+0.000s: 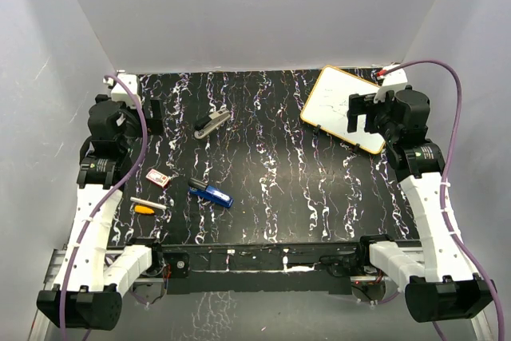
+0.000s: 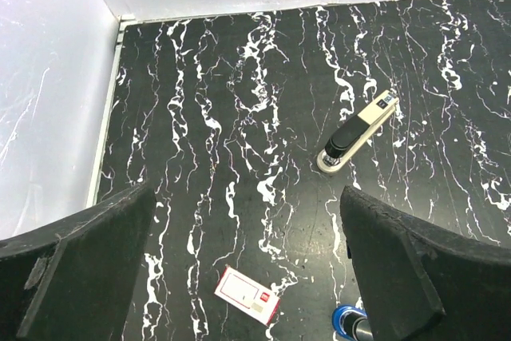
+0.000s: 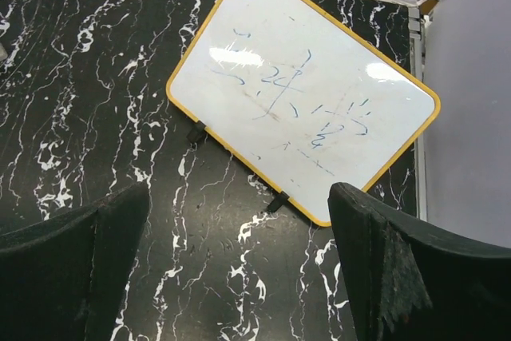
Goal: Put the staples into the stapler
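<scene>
The top camera sits high above and behind the arm bases. It looks down and forward from far off, taking in the whole worktop and the walls around it. The left wrist camera hangs much nearer over the worktop's left side and faces down and toward the back wall, with the left fingers filling its lower corners. It shares the stapler and the staple box with the top view. The right wrist camera looks steeply down at the far right corner between the right fingers, sharing the whiteboard with the top view. The two wrist views cover opposite sides.
</scene>
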Controlling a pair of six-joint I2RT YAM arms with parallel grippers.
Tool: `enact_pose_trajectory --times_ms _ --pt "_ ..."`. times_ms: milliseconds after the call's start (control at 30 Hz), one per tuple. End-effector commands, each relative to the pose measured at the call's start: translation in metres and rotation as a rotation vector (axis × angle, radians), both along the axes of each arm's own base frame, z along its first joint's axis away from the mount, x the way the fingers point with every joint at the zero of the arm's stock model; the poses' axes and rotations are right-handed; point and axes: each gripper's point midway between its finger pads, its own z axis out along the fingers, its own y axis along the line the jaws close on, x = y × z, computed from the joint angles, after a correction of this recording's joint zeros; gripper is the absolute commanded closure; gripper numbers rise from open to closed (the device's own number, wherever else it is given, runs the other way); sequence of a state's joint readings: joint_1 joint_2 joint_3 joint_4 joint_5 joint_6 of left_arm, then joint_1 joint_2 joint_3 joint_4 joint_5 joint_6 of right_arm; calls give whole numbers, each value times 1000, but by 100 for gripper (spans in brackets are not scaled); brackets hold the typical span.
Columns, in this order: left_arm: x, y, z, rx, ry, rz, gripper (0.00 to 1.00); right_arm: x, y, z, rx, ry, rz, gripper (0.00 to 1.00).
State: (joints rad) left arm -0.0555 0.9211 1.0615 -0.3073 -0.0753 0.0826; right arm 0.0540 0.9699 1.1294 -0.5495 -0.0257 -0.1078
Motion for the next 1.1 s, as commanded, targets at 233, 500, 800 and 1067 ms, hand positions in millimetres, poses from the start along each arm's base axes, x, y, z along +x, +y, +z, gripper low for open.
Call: enact_pose_trajectory --times_ms 233,500,800,1067 --pt "9 -6 6 -11 -54 -70 3 7 25 19 -4 -82 112 1" --pt "12 -6 0 -8 -53 -75 3 7 38 20 -29 -90 197 1" --pt "18 -14 -21 46 -3 -167 3 3 116 -9 -91 -29 551 1" --pt "26 -4 -44 -32 66 -83 3 -20 250 -70 -130 61 932 1"
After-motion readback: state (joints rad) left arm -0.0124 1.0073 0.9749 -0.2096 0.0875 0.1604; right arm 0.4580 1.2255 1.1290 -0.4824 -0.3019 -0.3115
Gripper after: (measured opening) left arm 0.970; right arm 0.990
